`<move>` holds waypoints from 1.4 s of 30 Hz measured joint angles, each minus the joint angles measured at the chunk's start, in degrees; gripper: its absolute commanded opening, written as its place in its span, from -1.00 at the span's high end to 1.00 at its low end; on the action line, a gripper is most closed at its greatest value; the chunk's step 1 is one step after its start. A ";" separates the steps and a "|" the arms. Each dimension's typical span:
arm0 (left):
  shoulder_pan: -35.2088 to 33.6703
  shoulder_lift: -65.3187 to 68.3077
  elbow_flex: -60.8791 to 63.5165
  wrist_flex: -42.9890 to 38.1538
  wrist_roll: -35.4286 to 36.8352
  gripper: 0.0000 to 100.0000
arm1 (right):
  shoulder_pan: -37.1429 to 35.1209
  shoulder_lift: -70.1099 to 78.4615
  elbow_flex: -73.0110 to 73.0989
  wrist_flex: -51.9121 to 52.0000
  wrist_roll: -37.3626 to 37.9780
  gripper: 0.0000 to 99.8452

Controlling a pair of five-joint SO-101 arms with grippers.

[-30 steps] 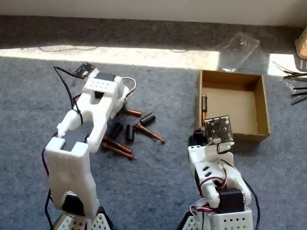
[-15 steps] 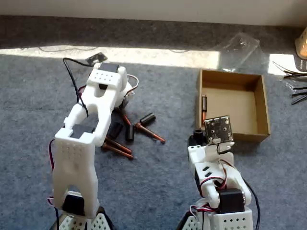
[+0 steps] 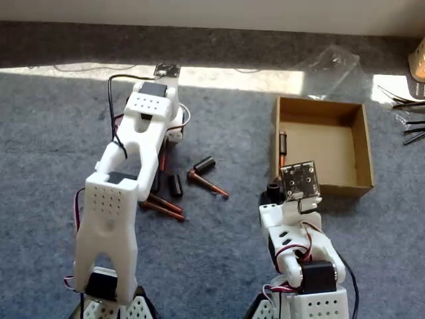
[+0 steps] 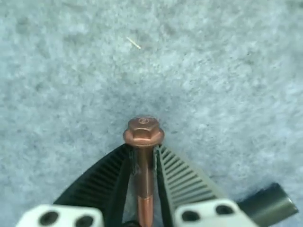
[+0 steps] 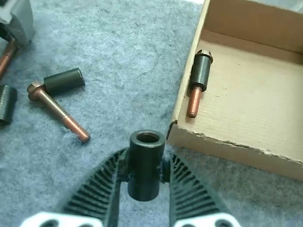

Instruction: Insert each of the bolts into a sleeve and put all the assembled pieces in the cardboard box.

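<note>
Gripping a bolt (image 4: 143, 170), left end effector (image 4: 143, 150) sits closed

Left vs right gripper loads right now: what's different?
Left gripper holds a copper-coloured hex-head bolt; right gripper holds a black cylindrical sleeve. The bolt is slim and solid with a flanged head; the sleeve is thicker and hollow, its open bore showing. Shared: each sits lengthwise between its jaws, over grey carpet, not yet joined.

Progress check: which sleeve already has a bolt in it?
The sleeve in the cardboard box: copper thread sticks out. The held sleeve in the right gripper is hollow.
</note>
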 measured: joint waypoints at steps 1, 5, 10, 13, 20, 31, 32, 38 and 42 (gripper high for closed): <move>0.00 0.62 -0.79 0.00 -1.05 0.96 | 0.00 0.00 0.00 0.00 0.00 0.99; 0.00 1.14 -2.73 0.00 -3.69 0.96 | 0.00 0.00 0.00 0.00 0.00 0.99; 0.00 1.14 -2.81 -0.09 -5.19 0.82 | 0.09 0.00 0.00 0.00 0.00 0.99; -0.18 1.14 -2.81 -0.09 -5.27 0.77 | 0.00 0.00 0.00 0.00 0.00 0.99; -0.35 1.14 -3.78 0.35 -5.45 0.77 | 0.00 0.00 0.00 0.00 0.00 0.99; -0.35 1.14 -3.78 0.35 -5.45 0.95 | 0.00 0.00 0.00 0.00 0.00 0.99; -0.26 1.14 -3.78 0.35 -5.45 1.00 | 0.00 0.00 0.00 0.00 0.00 0.99; 0.00 1.41 -3.78 -0.88 -5.27 0.99 | 0.00 0.00 0.00 0.00 0.00 0.99; 0.00 1.41 -3.78 -0.97 -5.27 0.99 | 0.00 0.00 0.00 0.00 0.00 0.99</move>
